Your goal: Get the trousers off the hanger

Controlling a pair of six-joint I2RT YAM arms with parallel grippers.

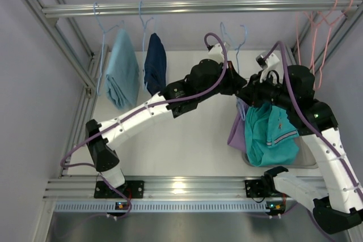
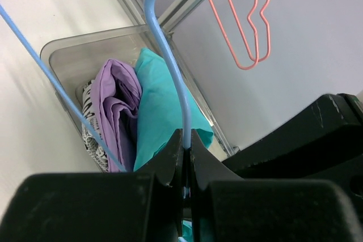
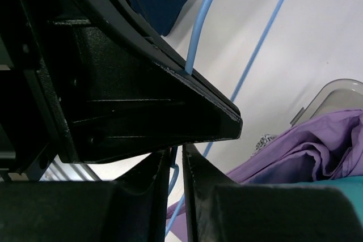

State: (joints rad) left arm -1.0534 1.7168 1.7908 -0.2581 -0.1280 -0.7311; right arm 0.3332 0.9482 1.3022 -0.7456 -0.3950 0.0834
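Pink wire hangers (image 1: 317,32) hang bare on the rail at the far right, also in the left wrist view (image 2: 249,26). My left gripper (image 1: 241,86) (image 2: 187,145) is shut on a light-blue wire hanger (image 1: 235,43) (image 2: 164,43). My right gripper (image 1: 252,96) (image 3: 177,160) sits right beside it, jaws almost together with the same blue wire (image 3: 198,32) between them. A purple garment (image 1: 236,131) (image 2: 116,97) (image 3: 306,151) hangs over the edge of a clear bin (image 2: 74,46), next to a teal garment (image 1: 269,134) (image 2: 159,106). I cannot tell whether the purple cloth is still on the wire.
A light-blue cloth (image 1: 122,69) and a navy cloth (image 1: 155,63) hang on blue hangers from the metal rail (image 1: 198,7) at the left. Frame posts stand on both sides. A black-and-white patterned cloth (image 2: 91,137) lies in the bin.
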